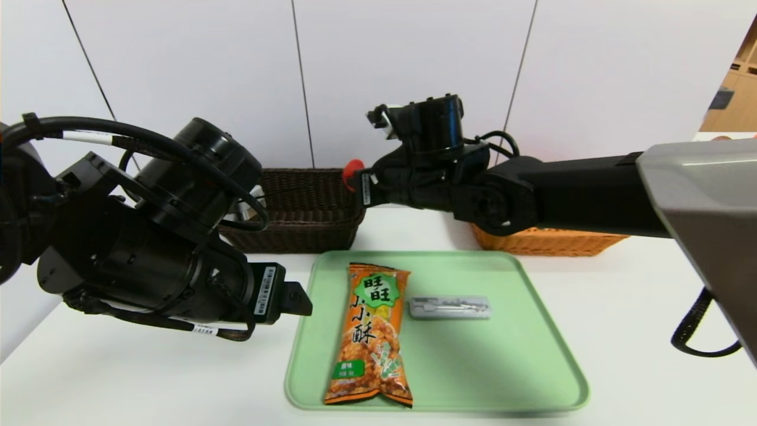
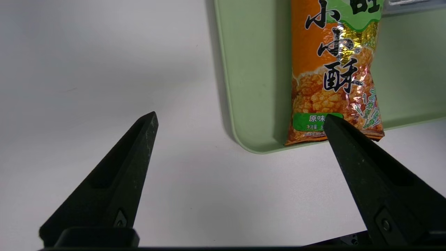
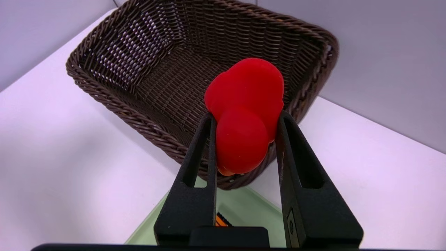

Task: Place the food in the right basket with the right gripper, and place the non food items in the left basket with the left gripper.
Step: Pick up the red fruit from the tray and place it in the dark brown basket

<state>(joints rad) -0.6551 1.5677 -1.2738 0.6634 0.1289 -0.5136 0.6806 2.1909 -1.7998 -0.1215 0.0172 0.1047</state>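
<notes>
Two baskets sit at the far side of the white desk [image 1: 621, 331], a dark brown basket [image 1: 307, 207] on the left and an orange basket [image 1: 550, 241] on the right. A green tray [image 1: 532, 349] lies in front of them, nearer the robot. On the tray there is a long orange snack bag [image 1: 369, 337] and, just right of it, a small grey packet [image 1: 450, 307].

The right tool [image 3: 244, 115] is up in the air between the two baskets, close to the right edge of the dark brown basket. Its two fingers are clamped on a red toy fruit [image 3: 245, 111], which sticks out past the tips. In the right wrist view the red toy fruit hangs over the near rim of the dark brown basket, and this basket looks bare inside.

The left tool [image 2: 240, 120] hangs low over the desk, just left of the tray. Its fingers are wide apart and hold nothing. One fingertip [image 2: 332, 122] shows in front of the near end of the snack bag.
</notes>
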